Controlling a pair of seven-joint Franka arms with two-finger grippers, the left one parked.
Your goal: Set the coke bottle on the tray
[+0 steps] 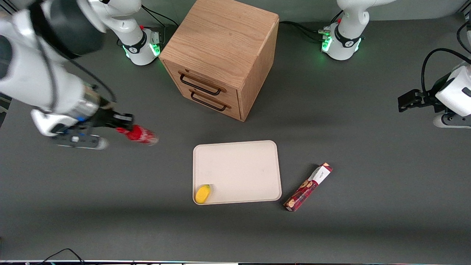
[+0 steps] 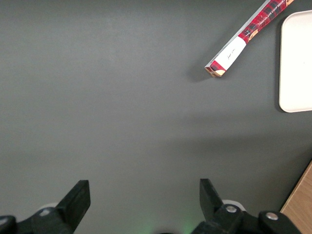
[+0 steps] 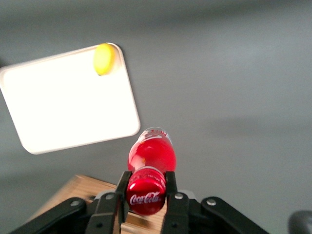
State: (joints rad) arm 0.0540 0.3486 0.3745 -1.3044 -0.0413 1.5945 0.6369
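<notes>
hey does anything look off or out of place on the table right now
Nothing spilled or damaged. The snack box lies askew beside the tray, and a yellow object sits in the tray's corner. The end effector holds the coke bottle in the air, tilted.

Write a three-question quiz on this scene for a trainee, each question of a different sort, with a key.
1. True or false: the coke bottle already rests on the tray.
2. What does the gripper clamp?
A. the bottle's neck, by the cap
B. the snack box
C. a drawer handle
3. Fill in: the yellow object lies in a ____ of the tray.

Key
1. False: the bottle is held in the air toward the working arm's end of the table, clear of the tray.
2. A
3. corner, the one nearer the front camera.
</notes>
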